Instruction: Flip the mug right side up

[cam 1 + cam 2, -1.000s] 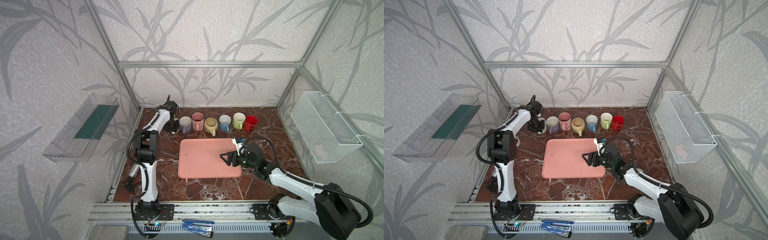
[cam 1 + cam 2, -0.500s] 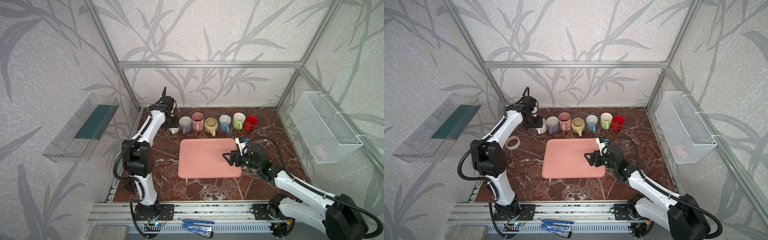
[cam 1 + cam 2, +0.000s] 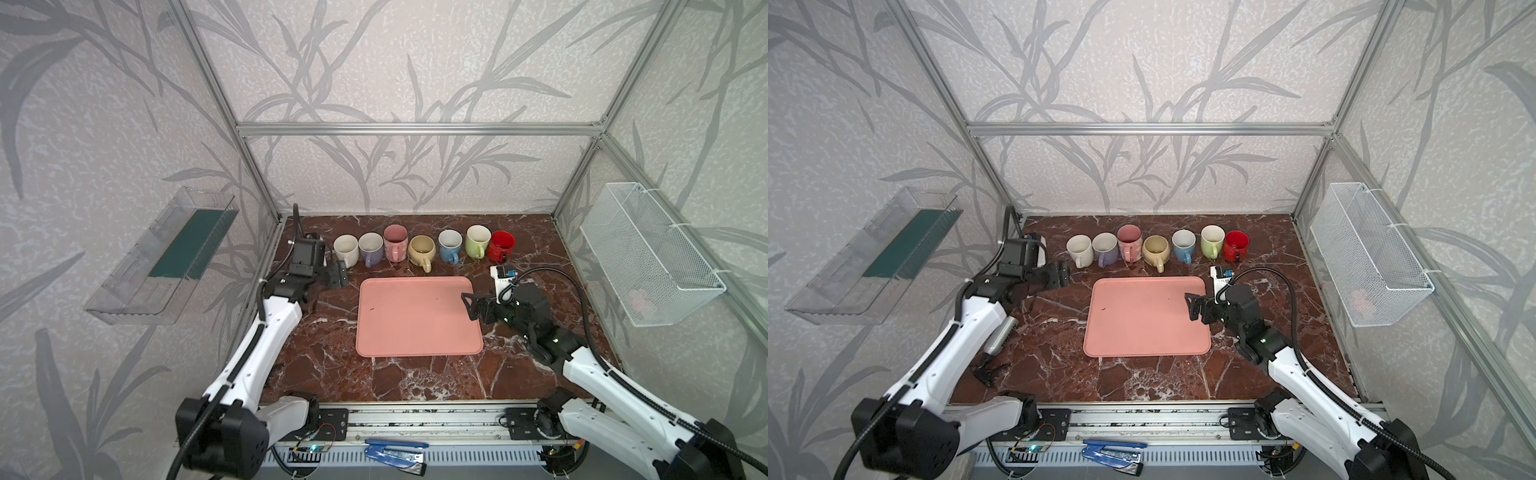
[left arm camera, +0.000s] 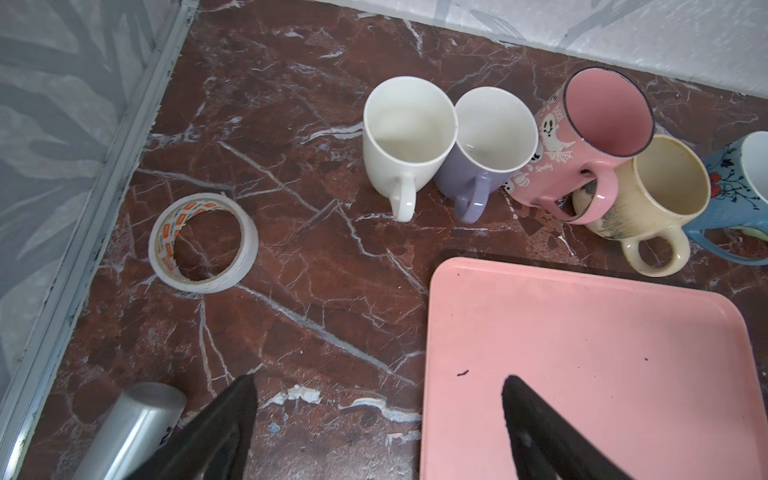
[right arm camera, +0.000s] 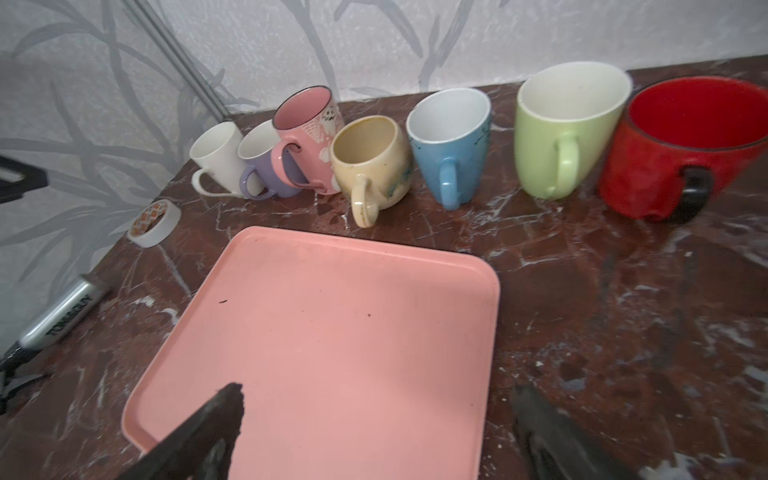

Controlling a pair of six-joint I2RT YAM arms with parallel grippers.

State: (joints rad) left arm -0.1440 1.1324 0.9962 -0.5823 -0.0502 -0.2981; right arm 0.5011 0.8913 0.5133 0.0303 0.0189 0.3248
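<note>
white mug | upright, mouth up | left end of mug row

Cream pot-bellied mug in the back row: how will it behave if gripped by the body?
The glazed cream pot-bellied mug bulges, so flat jaws may well slip on its curved wall. It looks ceramic: probably rigid, fairly heavy, chippable. The tall pink ghost-print mug stands close beside it, so a sideways push could knock that.

in a top view, your row of mugs stood upright along the back of the table, the white mug at its left end. your left gripper hung just beside it; your right gripper, jaws apart, hovered over the right edge of the pink tray.
</note>
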